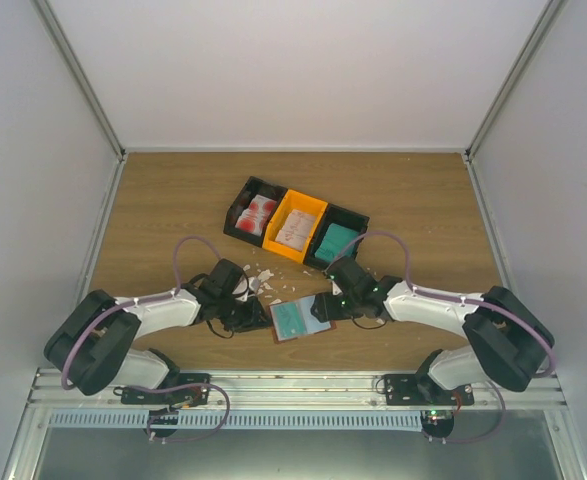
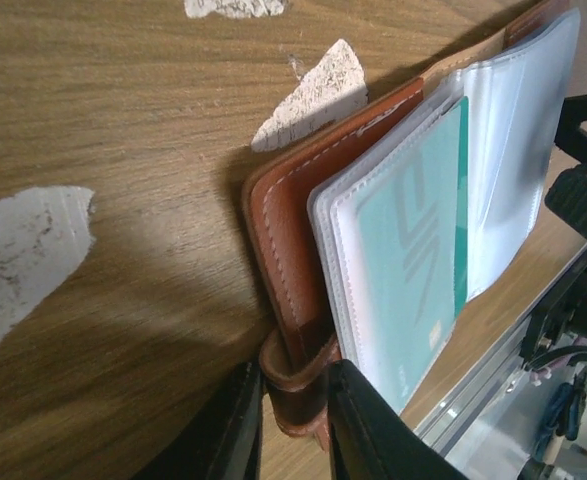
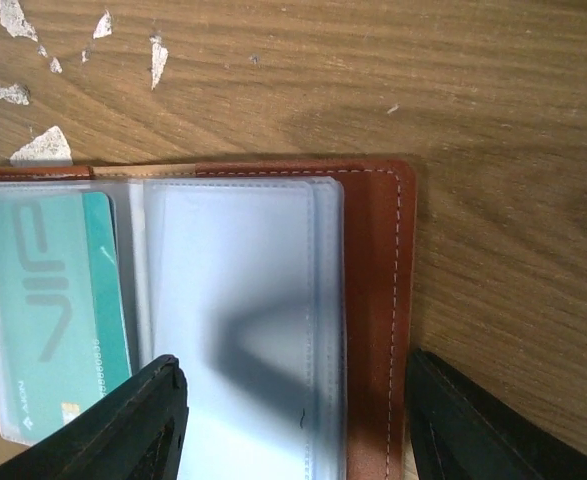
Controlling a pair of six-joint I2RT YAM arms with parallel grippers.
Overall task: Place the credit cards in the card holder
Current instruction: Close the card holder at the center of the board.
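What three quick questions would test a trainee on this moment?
1. True or false: the left end effector clamps the card holder's leather edge.
2. What colour is the card inside the holder?
3. The orange tray holds: A teal cards, B pale pinkish cards, C nothing.
Key: 1 true; 2 teal; 3 B.

Before me lies a brown wood-grain surface (image 1: pixel 173 190), evenly lit. Plain white walls (image 1: pixel 293 70) close it in at the back and on both sides, joined by grey metal corner struts (image 1: pixel 78 75). A silver metal rail (image 1: pixel 303 385) runs along my near edge.
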